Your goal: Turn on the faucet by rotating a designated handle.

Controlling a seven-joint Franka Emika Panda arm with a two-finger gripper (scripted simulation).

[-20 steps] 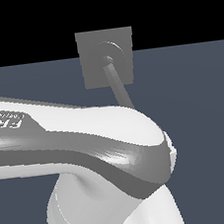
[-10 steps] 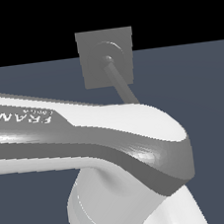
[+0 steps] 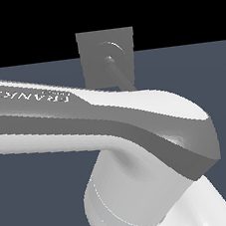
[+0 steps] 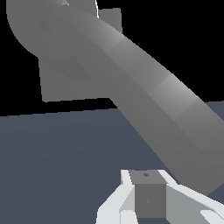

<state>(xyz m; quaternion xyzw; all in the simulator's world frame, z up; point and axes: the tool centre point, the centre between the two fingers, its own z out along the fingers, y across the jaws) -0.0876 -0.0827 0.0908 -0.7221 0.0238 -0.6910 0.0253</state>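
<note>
The faucet (image 3: 91, 52) is a grey square plate standing upright at the back, with a round hub (image 3: 109, 53) at its centre. The handle (image 3: 122, 74) is a thin grey bar slanting down from the hub toward the exterior view's right; its lower end is hidden behind my arm. In the wrist view the faucet plate (image 4: 65, 85) is close, and the handle (image 4: 157, 109) crosses the picture as a thick diagonal bar. My gripper (image 4: 147, 183) sits just beside the handle's outer end. Its grey pads (image 4: 149, 199) form one block with no gap, nothing held.
My white arm link (image 3: 111, 120) spans the exterior view in front of the faucet and hides the gripper there. A dark blue-grey floor (image 3: 39, 194) lies all around, under a black background.
The arm link has swung toward the exterior view's right and now covers more of the handle's lower part. The handle's slant looks greater than before.
</note>
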